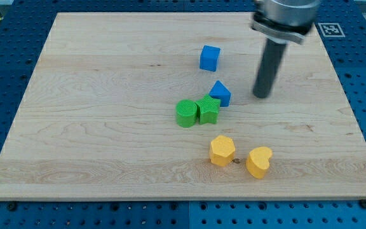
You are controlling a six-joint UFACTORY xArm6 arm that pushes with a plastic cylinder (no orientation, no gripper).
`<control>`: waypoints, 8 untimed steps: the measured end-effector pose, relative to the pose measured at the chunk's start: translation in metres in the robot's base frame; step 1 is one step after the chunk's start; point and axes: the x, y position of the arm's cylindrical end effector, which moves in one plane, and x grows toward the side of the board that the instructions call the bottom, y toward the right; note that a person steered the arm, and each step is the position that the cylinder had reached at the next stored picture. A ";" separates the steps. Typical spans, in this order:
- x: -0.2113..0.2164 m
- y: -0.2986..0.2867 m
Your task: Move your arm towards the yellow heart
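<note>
The yellow heart [259, 161] lies near the view's bottom right of the wooden board [107, 114]. A yellow hexagon-like block [222, 151] sits just to its left. My tip [262, 95] is on the board well above the heart, toward the view's top, and to the right of the blue triangular block [220, 93]. The tip touches no block.
A blue cube [210, 58] sits toward the view's top, left of the rod. A green cylinder [186, 113] and a green star-like block [208, 110] touch each other just below-left of the blue triangular block. A blue perforated table surrounds the board.
</note>
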 end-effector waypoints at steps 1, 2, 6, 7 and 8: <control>0.037 0.029; 0.038 0.029; 0.073 0.030; 0.094 0.031; 0.105 0.031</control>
